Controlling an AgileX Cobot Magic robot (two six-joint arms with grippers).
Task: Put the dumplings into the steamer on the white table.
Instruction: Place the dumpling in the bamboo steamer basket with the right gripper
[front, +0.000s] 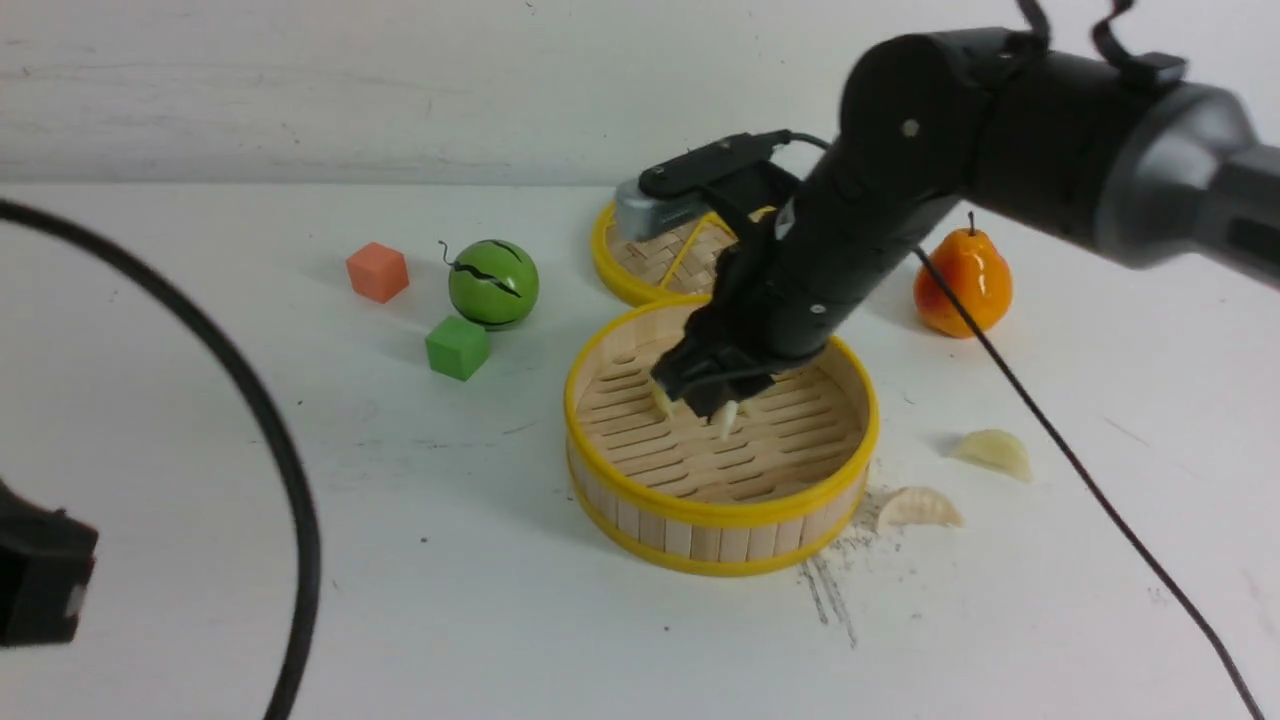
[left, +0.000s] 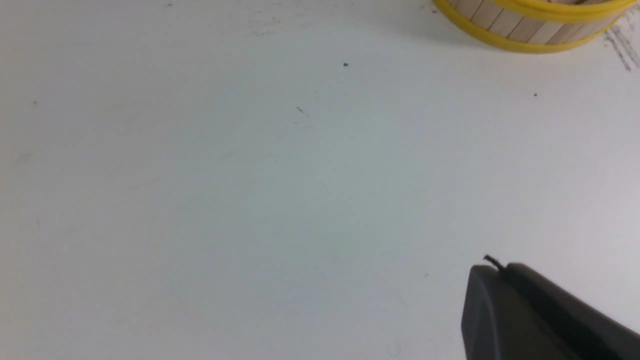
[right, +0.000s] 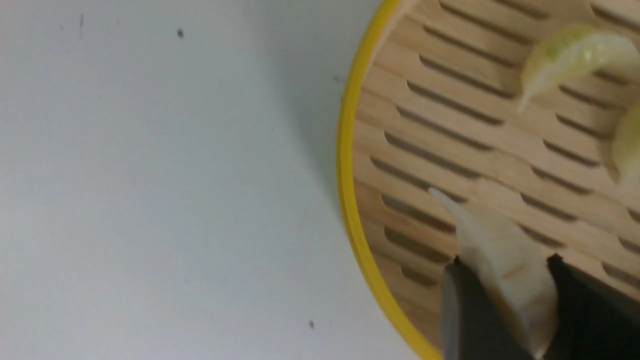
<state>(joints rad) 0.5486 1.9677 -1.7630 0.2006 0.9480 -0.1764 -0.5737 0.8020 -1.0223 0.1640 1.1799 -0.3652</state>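
The steamer (front: 720, 515) stands mid-table on the white table (front: 450, 600). My right gripper (front: 705, 395) hangs low over its slatted floor, shut on a pale dumpling (right: 500, 250) that sticks out past the fingertips. In the right wrist view the gripper (right: 505, 261) is just inside the yellow rim (right: 345, 150). Two greenish dumplings (right: 575, 55) (right: 630, 145) lie on the slats beyond. Two more dumplings (front: 993, 452) (front: 920, 507) lie on the table right of the steamer. My left gripper (left: 492, 267) is shut and empty above bare table, well left of the steamer.
The woven lid (front: 660, 265) lies behind the steamer, partly hidden by my right arm. An orange pear (front: 962, 285) stands at the right. A green ball (front: 493, 283), an orange cube (front: 377, 271) and a green cube (front: 457, 347) sit at the left. A black cable (front: 270, 430) arcs across the left foreground.
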